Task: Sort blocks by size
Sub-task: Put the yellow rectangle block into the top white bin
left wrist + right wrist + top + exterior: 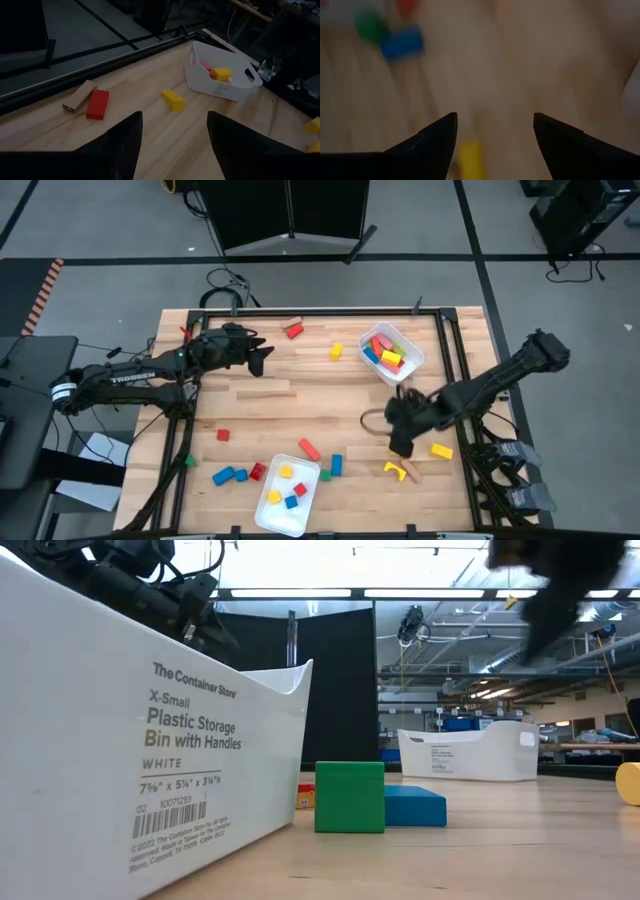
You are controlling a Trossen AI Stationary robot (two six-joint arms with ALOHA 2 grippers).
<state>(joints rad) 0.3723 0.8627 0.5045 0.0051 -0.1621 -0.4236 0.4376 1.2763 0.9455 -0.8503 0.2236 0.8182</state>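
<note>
Wooden blocks lie scattered on the table: a red one [293, 330] and a yellow one [337, 352] at the far side, and red [309, 448] and blue ones [336, 465] near the front. My right gripper [400, 442] is open and empty, raised over the table beside a yellow arch [398, 470] and a yellow block [441, 450]. A yellow block [470, 157] shows below between its fingers. My left gripper [262, 358] is open and empty at the far left. It faces the red block [97, 104] and the yellow block [172, 99].
A white tray [412, 352] at the far right holds several blocks, and it also shows in the left wrist view [235, 85]. A second white tray [270, 515] at the front edge holds several small blocks. In the low view it [150, 740] fills the left, beside a green cube [349, 796].
</note>
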